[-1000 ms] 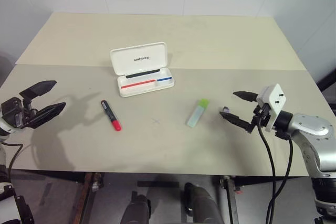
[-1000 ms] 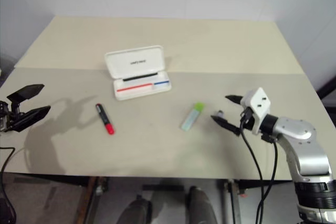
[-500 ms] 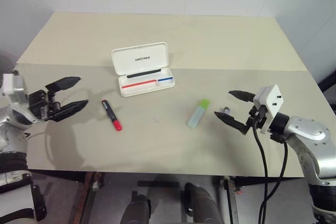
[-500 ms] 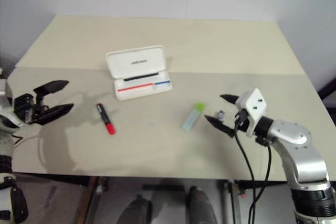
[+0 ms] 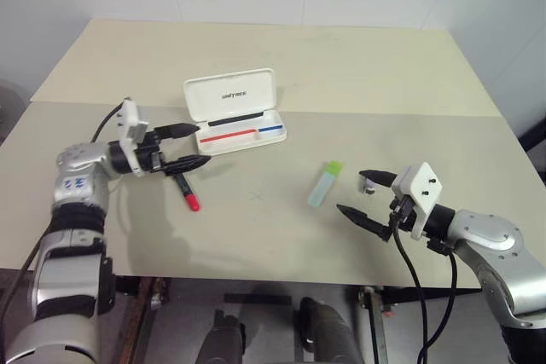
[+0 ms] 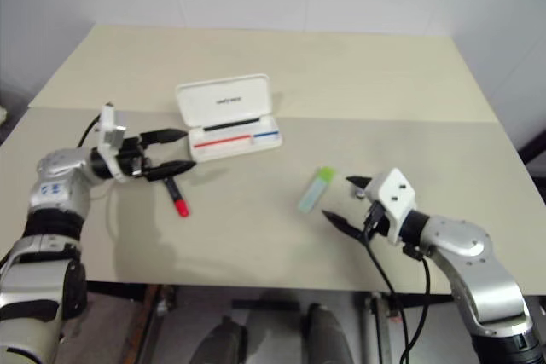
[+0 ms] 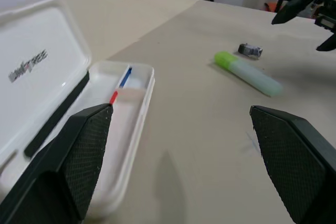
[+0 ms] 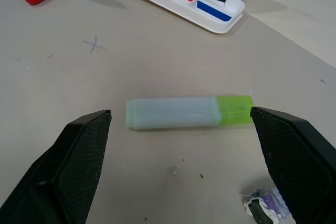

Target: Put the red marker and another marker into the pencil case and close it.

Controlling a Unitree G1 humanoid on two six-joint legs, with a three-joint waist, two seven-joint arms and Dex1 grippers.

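Note:
The pencil case (image 5: 229, 95) lies open at mid-table, its white lid up and red and blue stripes in the tray (image 7: 128, 109). The red marker (image 5: 188, 197), black with a red cap, lies in front of the case's left end. My left gripper (image 5: 197, 145) hovers open just above the marker's black end, pointing right along the front of the case. The other marker (image 5: 323, 184), pale green with a lime cap, lies flat to the right. Close to its right is my right gripper (image 5: 352, 192), open and pointing at it, with the marker (image 8: 186, 112) lying across in front of the fingers.
A small crumpled scrap (image 8: 265, 208) lies on the table beside the right gripper's upper finger. A faint pencilled cross (image 5: 257, 196) marks the table between the two markers. A seam (image 5: 384, 112) runs across the table behind the case.
My left arm has swung in from the table's left edge to the red marker and the case, jaws still open. The right gripper has drawn slightly back toward the near edge.

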